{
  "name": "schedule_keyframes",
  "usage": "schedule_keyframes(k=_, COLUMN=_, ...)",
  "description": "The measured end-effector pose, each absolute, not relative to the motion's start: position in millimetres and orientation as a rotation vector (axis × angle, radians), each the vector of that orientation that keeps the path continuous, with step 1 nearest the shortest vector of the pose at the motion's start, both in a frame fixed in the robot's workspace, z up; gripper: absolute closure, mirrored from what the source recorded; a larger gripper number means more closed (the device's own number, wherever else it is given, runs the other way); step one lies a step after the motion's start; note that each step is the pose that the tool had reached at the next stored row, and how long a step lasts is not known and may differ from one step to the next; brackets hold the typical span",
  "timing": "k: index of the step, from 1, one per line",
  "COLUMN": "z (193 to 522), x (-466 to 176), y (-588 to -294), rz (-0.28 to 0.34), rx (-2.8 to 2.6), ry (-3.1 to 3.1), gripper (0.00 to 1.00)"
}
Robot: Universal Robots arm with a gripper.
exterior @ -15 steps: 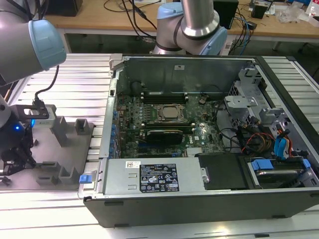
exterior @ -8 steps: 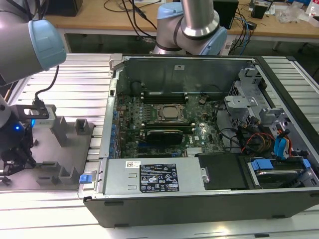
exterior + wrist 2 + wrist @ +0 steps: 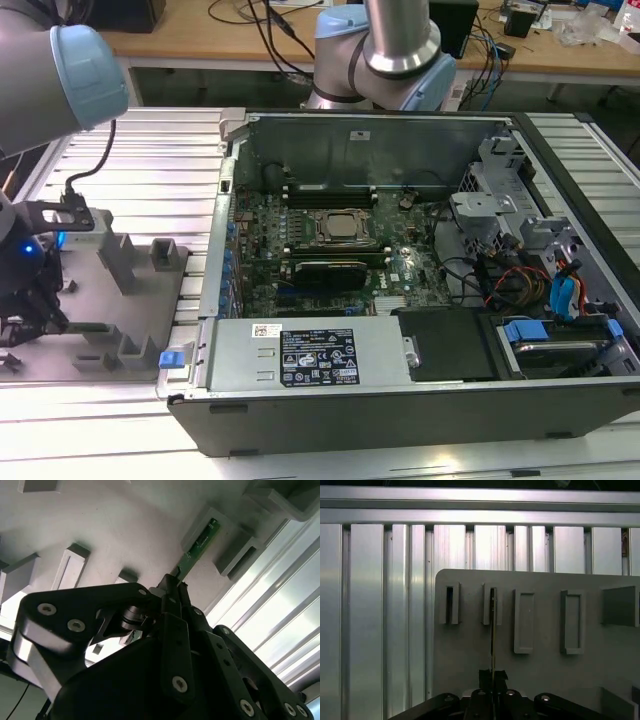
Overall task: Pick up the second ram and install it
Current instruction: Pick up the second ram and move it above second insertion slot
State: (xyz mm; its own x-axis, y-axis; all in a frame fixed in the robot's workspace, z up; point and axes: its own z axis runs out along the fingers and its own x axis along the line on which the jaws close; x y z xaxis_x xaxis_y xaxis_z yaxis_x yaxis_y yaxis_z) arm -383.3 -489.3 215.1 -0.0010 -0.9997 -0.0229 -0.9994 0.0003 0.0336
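The ram (image 3: pixel 199 544) is a thin green stick standing on edge, its far end in a narrow slot of the grey holder plate (image 3: pixel 125 520). In the first wrist view the ram (image 3: pixel 492 630) runs edge-on from that slot back to my gripper (image 3: pixel 492 676). My black gripper (image 3: pixel 172 587) is shut on the near end of the stick, a finger on each flat side. In the exterior view my gripper (image 3: pixel 38 298) hangs over the holder plate (image 3: pixel 110 325) at the exterior view's left, away from the open computer case (image 3: pixel 400 250).
The case lies open with its motherboard (image 3: pixel 335 235), dark memory slots (image 3: pixel 330 190), drive bay and cables on the exterior view's right. The holder plate carries several upright blocks (image 3: pixel 125 262) and empty slots (image 3: pixel 449 604). Ribbed aluminium table (image 3: pixel 380 605) surrounds it.
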Motion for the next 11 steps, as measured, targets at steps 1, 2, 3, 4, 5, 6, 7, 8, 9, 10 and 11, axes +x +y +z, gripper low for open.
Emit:
schedule_keyframes(k=1, z=217.0, x=-383.3, y=-489.3, rz=-0.063, rx=2.215, ry=-2.216, gripper=0.87)
schedule_keyframes(k=2, z=218.4, x=-383.4, y=-489.2, rz=-0.063, rx=2.215, ry=-2.216, gripper=0.87)
schedule_keyframes(k=3, z=220.0, x=-383.4, y=-489.2, rz=-0.063, rx=2.215, ry=-2.216, gripper=0.87)
schedule_keyframes(k=4, z=221.3, x=-383.4, y=-489.2, rz=-0.063, rx=2.215, ry=-2.216, gripper=0.87)
schedule_keyframes(k=5, z=223.0, x=-383.3, y=-489.2, rz=-0.063, rx=2.215, ry=-2.216, gripper=0.87)
schedule_keyframes(k=6, z=224.7, x=-383.3, y=-489.2, rz=-0.063, rx=2.215, ry=-2.216, gripper=0.87)
schedule_keyframes(k=7, z=227.2, x=-383.3, y=-489.1, rz=-0.063, rx=2.215, ry=-2.216, gripper=0.87)
schedule_keyframes(k=8, z=228.5, x=-383.4, y=-489.1, rz=-0.063, rx=2.215, ry=-2.216, gripper=0.87)
schedule_keyframes(k=9, z=231.6, x=-383.3, y=-489.1, rz=-0.063, rx=2.215, ry=-2.216, gripper=0.87)
schedule_keyframes(k=10, z=233.8, x=-383.3, y=-489.0, rz=-0.063, rx=2.215, ry=-2.216, gripper=0.87)
schedule_keyframes(k=11, z=236.9, x=-383.4, y=-489.0, rz=-0.062, rx=2.215, ry=-2.216, gripper=0.87)
